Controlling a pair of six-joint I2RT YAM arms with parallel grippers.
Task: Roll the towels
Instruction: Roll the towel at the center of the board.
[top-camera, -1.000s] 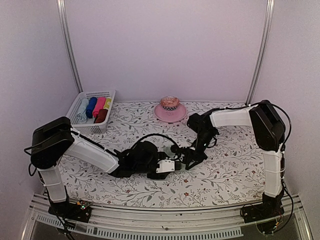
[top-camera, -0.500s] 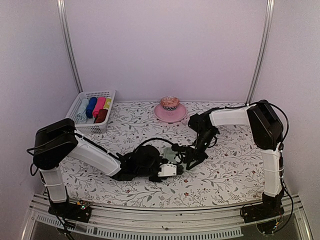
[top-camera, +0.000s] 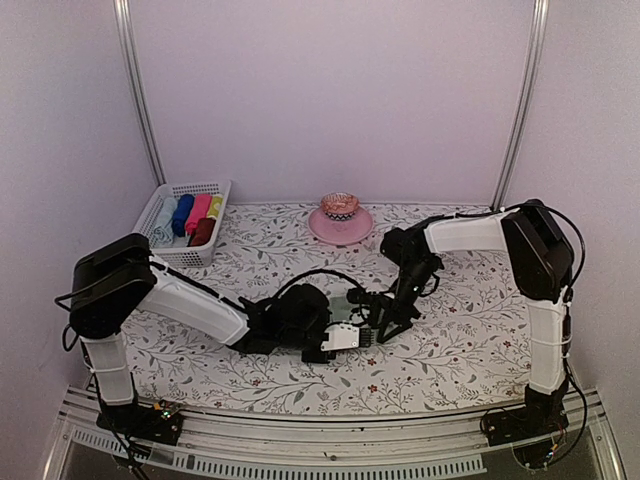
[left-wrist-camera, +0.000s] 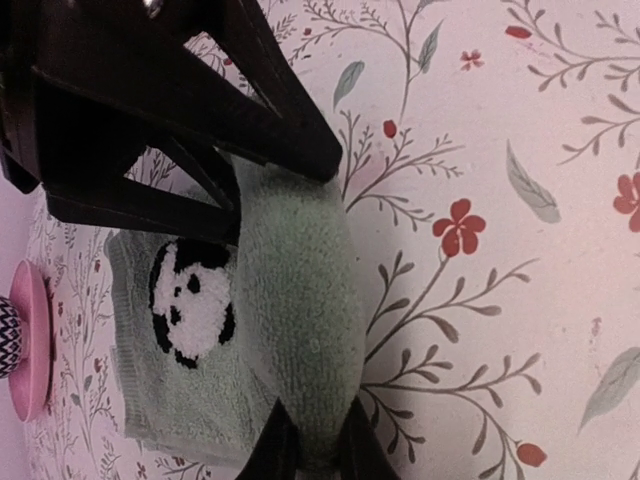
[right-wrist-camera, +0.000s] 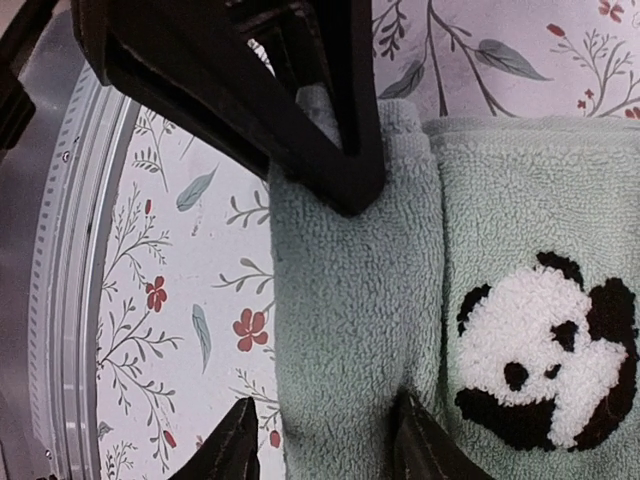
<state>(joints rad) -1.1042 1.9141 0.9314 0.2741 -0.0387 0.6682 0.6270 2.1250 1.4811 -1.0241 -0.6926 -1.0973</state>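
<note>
A pale sage green towel (left-wrist-camera: 200, 400) with a black-and-white panda motif lies on the floral cover, its near edge rolled into a thick roll (right-wrist-camera: 350, 300). My left gripper (left-wrist-camera: 312, 455) is shut on one end of that roll. From the opposite end my right gripper (right-wrist-camera: 328, 440) straddles the roll with its jaws open; one finger (right-wrist-camera: 235, 445) stands clear of the cloth and the other rests in the fold. In the top view both grippers meet at the table's middle, left (top-camera: 366, 334) and right (top-camera: 378, 322). A dark red-brown towel (top-camera: 203, 232) lies rolled in the basket.
A white basket (top-camera: 160, 205) with several coloured rolled towels stands at the back left. A pink stand (top-camera: 340, 225) carrying a small patterned bowl sits at the back centre. The metal table edge (right-wrist-camera: 60, 300) runs close to the right gripper.
My left gripper has closed onto the end of the green roll and moved slightly right. My right gripper's jaws have widened around the roll.
</note>
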